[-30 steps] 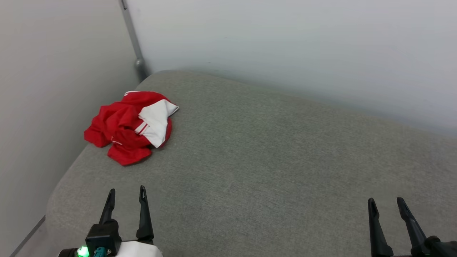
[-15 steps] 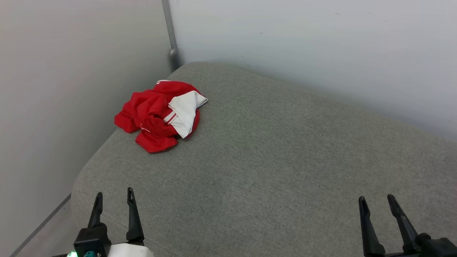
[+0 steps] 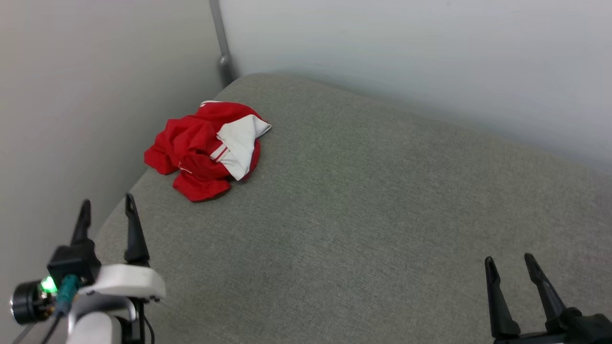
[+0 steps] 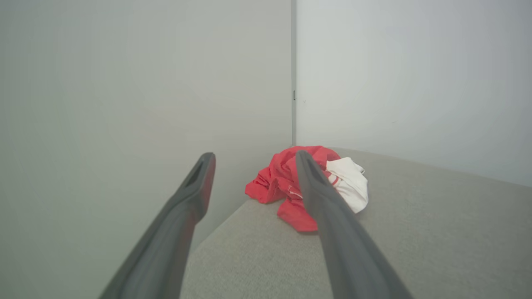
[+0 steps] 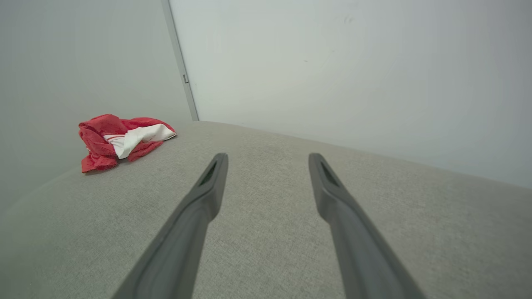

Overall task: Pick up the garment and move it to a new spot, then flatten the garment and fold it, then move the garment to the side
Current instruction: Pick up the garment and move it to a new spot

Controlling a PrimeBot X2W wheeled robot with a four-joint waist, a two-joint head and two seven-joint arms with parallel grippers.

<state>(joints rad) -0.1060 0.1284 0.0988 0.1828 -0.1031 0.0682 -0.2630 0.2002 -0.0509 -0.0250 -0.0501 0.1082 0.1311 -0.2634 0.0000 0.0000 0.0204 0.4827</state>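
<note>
Red garment [image 3: 205, 155] lies crumpled at upper left of the head view, near the far corner of the grey cushion [image 3: 363, 200]; I read left gripper [image 3: 107, 200] and right gripper [image 3: 508, 258] both spread wide, empty, clear of it, so pickup, flattening, folding and side move all remain.

Red garment [image 3: 201, 153] with white sleeve and striped trim, crumpled in a heap, near the cushion's far left corner
</note>
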